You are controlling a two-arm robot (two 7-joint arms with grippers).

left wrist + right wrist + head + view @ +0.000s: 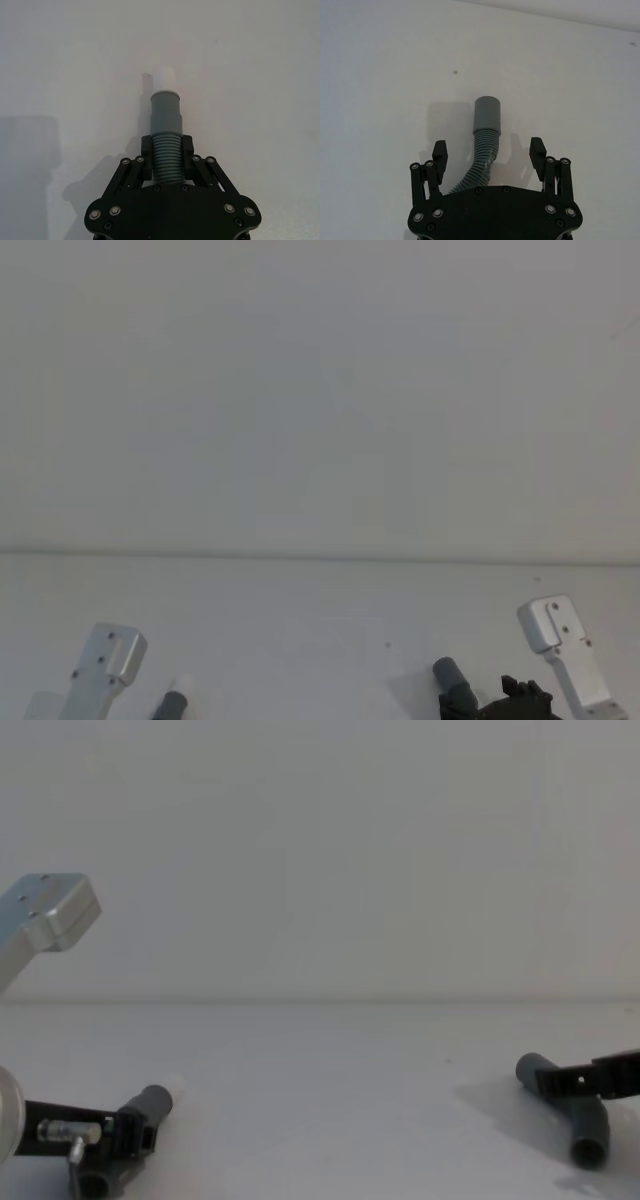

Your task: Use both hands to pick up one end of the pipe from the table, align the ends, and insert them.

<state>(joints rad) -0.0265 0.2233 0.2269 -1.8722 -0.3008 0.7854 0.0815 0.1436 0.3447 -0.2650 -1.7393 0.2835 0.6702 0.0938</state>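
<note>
Black left gripper [166, 145] pinches the ribbed middle of one pipe piece [166, 112] at the near left of the table [380, 75], with its white tip [167, 77] pointing away. Right gripper [488, 147], jaws spread, straddles the other piece [482, 160] at the near right without touching it, its socket [487, 115] forward.

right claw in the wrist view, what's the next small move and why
Probably close the right claw on the ribbed part of the socket piece. Its jaws stand open either side of that hose, not touching it, and the piece lies on the table. The left claw is shut on the white-tipped piece, so the right grasp seems the missing step.
</note>
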